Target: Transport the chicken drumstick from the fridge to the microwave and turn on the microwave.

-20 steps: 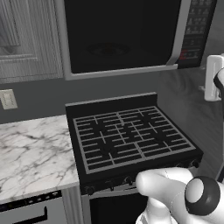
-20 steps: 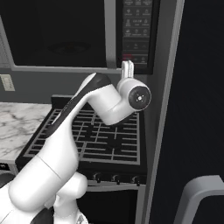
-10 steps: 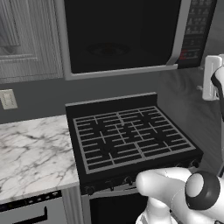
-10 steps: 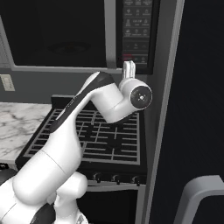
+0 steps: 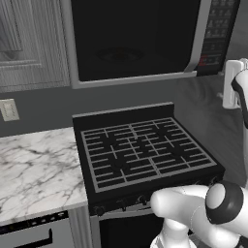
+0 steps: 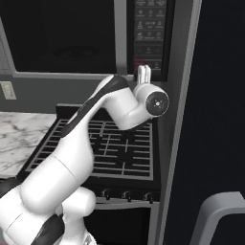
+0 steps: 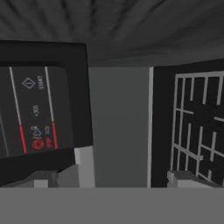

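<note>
The microwave [image 5: 131, 38] hangs above the stove with its dark glass door shut. Its black button panel [image 6: 149, 33] with red marks is on the right side. My gripper [image 6: 144, 72] points forward by the panel's lower edge, just under the red marks, and it also shows at the right edge of the left base view [image 5: 231, 83]. In the hand view the gripper [image 7: 116, 180] is open with nothing between its fingers, and the panel [image 7: 35, 113] with its START label fills the left. The chicken drumstick is out of view. The fridge [image 6: 215, 110] rises as a tall dark wall on the right.
A black grated stove [image 5: 140, 150] sits directly below the microwave. A marble counter [image 5: 34, 169] lies to its left, with a wall socket [image 5: 7, 110] above. A pale grey curved handle [image 6: 225, 210] shows at the lower right.
My hand has crept slightly to the right and up under the button panel, and the lower arm joints have turned a little. The gripper stays open.
</note>
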{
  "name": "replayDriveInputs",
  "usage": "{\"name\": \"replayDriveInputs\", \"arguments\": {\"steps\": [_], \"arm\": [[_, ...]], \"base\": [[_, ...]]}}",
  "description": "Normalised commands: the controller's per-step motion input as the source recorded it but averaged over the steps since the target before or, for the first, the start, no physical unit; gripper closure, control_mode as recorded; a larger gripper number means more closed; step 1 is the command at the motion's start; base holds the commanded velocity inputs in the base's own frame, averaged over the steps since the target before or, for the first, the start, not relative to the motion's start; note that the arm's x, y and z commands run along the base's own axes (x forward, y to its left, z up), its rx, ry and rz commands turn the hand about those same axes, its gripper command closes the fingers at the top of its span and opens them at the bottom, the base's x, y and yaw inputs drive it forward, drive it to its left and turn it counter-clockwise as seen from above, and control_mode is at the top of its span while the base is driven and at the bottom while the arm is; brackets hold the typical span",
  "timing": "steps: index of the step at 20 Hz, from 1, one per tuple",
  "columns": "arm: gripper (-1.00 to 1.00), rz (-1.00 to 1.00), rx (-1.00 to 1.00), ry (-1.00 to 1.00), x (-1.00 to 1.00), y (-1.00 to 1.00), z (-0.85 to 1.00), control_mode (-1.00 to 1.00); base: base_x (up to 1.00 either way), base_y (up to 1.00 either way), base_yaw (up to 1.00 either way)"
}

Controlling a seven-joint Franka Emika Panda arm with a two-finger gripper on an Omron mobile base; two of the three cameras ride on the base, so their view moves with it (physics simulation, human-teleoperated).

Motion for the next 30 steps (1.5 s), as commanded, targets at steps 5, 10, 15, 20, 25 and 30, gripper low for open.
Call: {"name": "replayDriveInputs", "arguments": {"steps": [5,10,15,20,25,30], "arm": [[-1.0,0.0,0.0,0.0,0.16,-0.1,0.0,-1.0],[-1.0,0.0,0.0,0.0,0.15,-0.07,0.0,-1.0],[-1.0,0.0,0.0,0.0,0.12,-0.1,0.0,-1.0],[-1.0,0.0,0.0,0.0,0.11,-0.13,0.0,-1.0],[-1.0,0.0,0.0,-0.01,0.14,-0.12,0.0,-1.0],[-1.0,0.0,0.0,-0.03,0.13,-0.1,0.0,-1.0]], "base": [[0.0,0.0,0.0],[0.0,0.0,0.0],[0.0,0.0,0.0],[0.0,0.0,0.0],[0.0,0.0,0.0],[0.0,0.0,0.0]]}}
